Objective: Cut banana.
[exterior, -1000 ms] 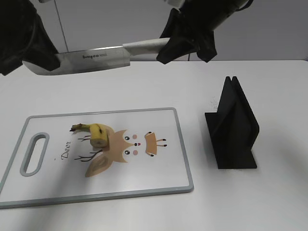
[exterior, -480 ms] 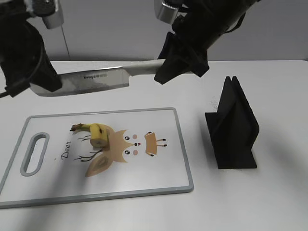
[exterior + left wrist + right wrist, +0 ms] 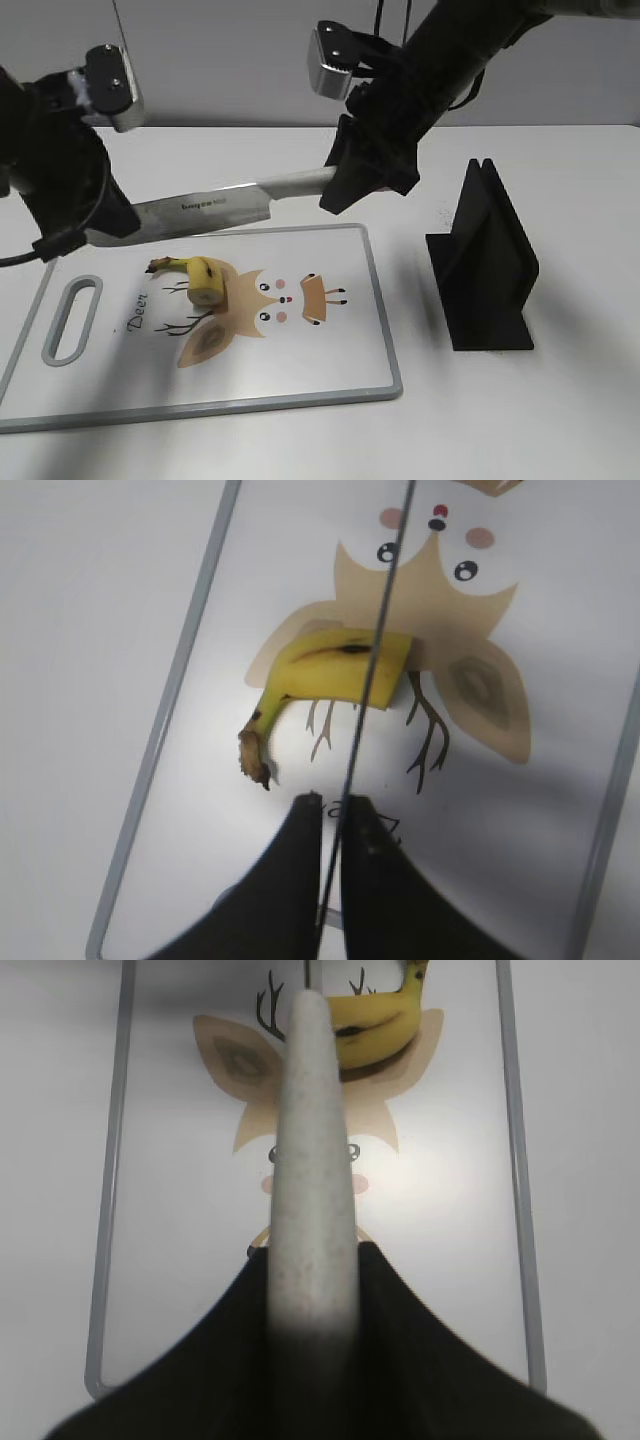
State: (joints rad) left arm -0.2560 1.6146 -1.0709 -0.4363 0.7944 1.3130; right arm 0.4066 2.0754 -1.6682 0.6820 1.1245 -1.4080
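Even, fairly bright light from overhead fills all three views, and the white table (image 3: 560, 420) stays clean without burnt-out glare. The knife (image 3: 205, 211) blade shows a soft sheen, its printed lettering still readable. Below the blade, faint diffuse shadows spread across the cutting board (image 3: 380, 300). In both wrist views the dark fingers (image 3: 290, 880) nearest the lens are soft-edged and featureless, while the board beyond the blade stays sharp.

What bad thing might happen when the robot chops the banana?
The banana lies loose on the cutting board, so it may roll or slide under the knife. The left gripper pinches only the thin blade tip, which might slip out. The right gripper holds the handle; uneven lowering could tilt the cut.
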